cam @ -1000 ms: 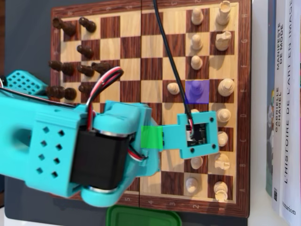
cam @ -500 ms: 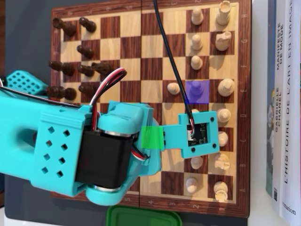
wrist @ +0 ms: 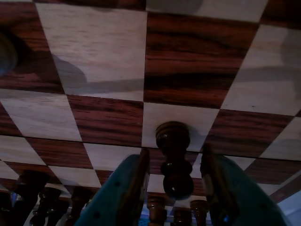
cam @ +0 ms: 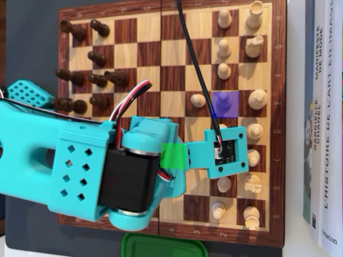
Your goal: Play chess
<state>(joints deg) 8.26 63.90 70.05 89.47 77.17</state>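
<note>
— Wooden chessboard underneath; what is the teal gripper doing?
— Its fingers are staying partly open, flanking a dark pawn standing upright between them, untouched.
— Containers?
— A green tub is peeking in, contents hidden.

Dark pawn upright on a light square of the wooden chessboard (glossy, round-headed).

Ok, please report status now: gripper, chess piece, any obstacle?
Gripper open, fingers each side of dark pawn. Pawn upright on board, not gripped. Nothing between.
</note>
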